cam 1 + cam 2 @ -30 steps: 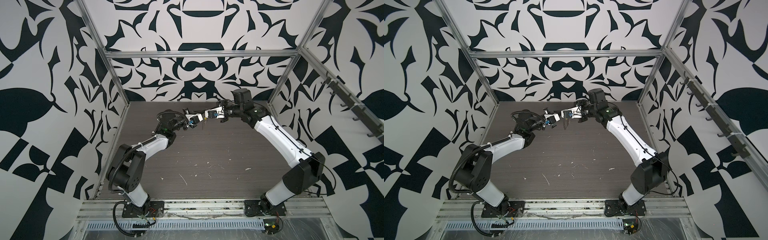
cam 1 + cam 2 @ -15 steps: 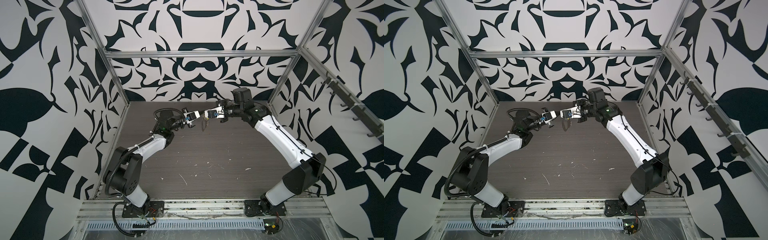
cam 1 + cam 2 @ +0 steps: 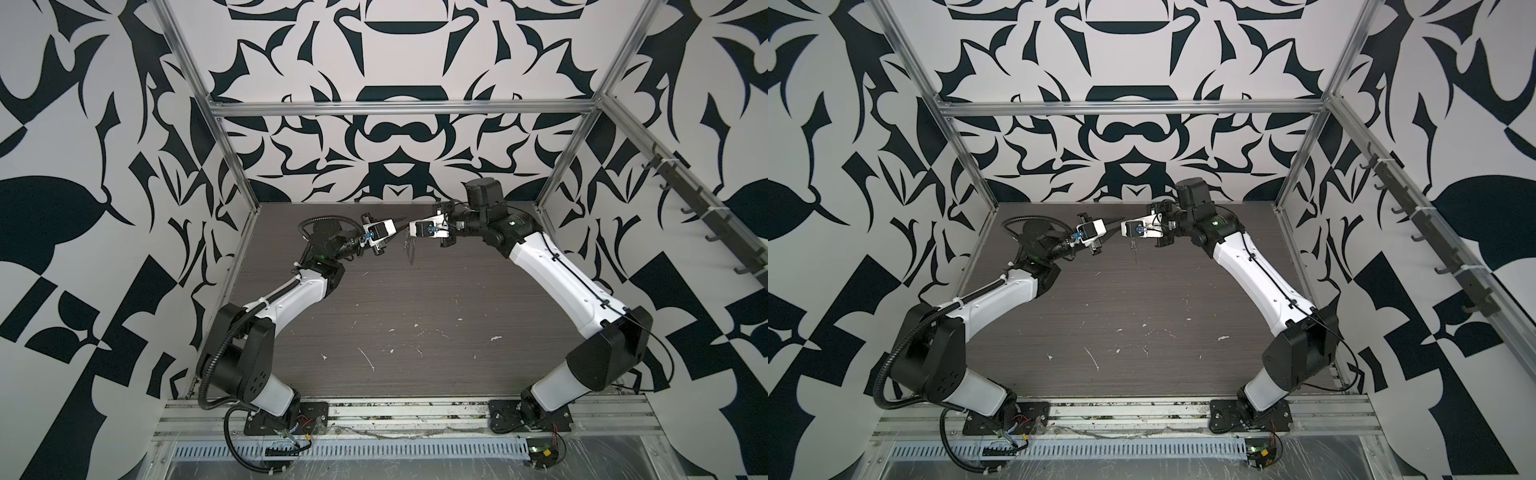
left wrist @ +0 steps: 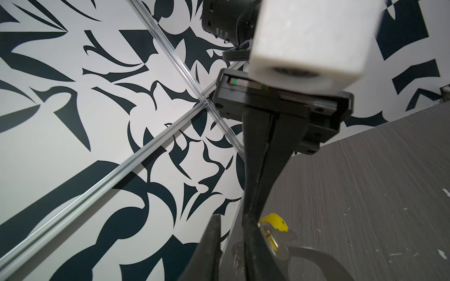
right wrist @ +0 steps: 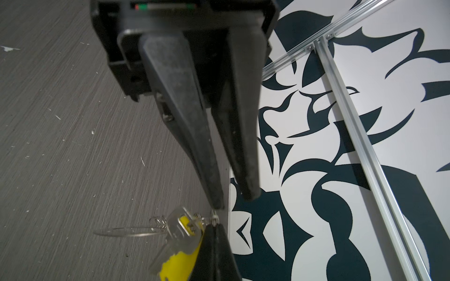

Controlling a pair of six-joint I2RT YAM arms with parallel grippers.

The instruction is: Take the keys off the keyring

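At the back middle of the table both grippers meet above the surface. My right gripper [image 5: 214,227] is shut on a small silver ring of the keyring [image 5: 214,219]. The keys [image 5: 181,231], a silver key with a yellow tag [image 5: 177,265], hang beside its fingertips, and thin wire rings [image 5: 158,222] trail off them. My left gripper [image 5: 233,199] stands open just above, its fingers apart with nothing between them. The left wrist view shows the yellow tag [image 4: 274,221] and a grey wire ring [image 4: 314,258] behind my left gripper [image 4: 231,219]. In a top view the bunch [image 3: 409,250] dangles below the right gripper [image 3: 409,240].
The dark wood-grain table [image 3: 415,299] carries several white scraps [image 3: 365,357] toward its front half. The patterned back wall and aluminium frame posts [image 3: 232,166] stand close behind the grippers.
The left gripper's jaws have parted and let go of the bunch. The left arm's wrist has shifted slightly toward the back. The right gripper has kept its place and grip.
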